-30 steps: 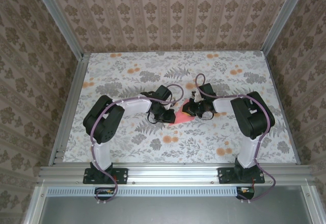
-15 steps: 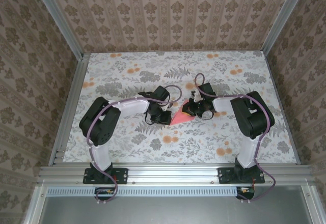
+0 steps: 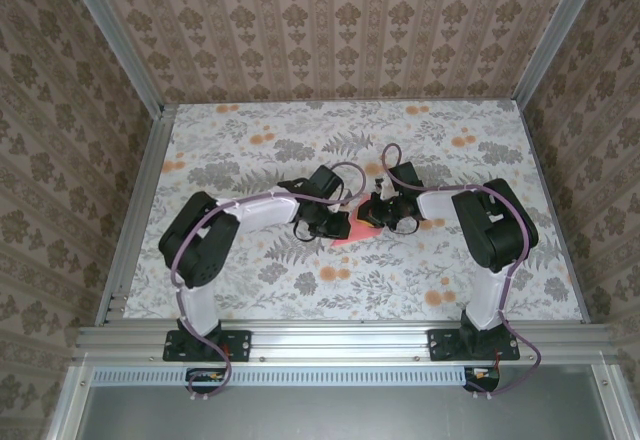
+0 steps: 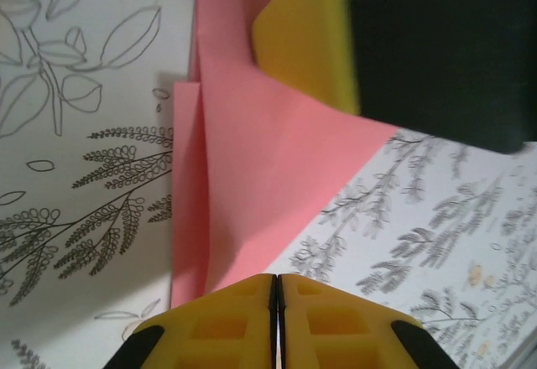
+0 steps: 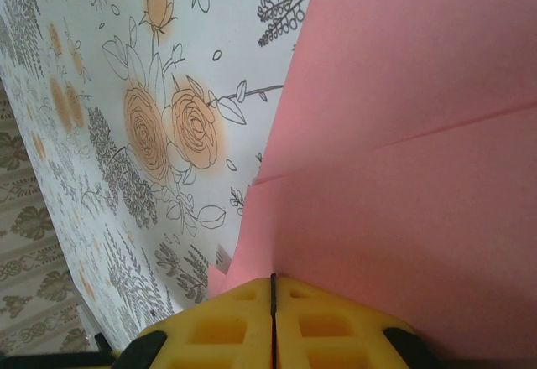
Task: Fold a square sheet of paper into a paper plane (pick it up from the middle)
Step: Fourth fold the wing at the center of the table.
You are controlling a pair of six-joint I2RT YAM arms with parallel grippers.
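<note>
The left hand (image 3: 330, 222) has swung back in over the pink paper (image 3: 347, 232), which a moment ago lay more exposed as a triangle. Its yellow pads (image 4: 226, 319) have now come together, with only a hairline between them, sweeping just above the folded sheet. The right hand (image 3: 377, 215) is likewise closed, its fingertips holding the sheet down. The paper lies mid-frame on the flowered worktop (image 3: 250, 140), already creased, so I'd guess another fold is starting.
</note>
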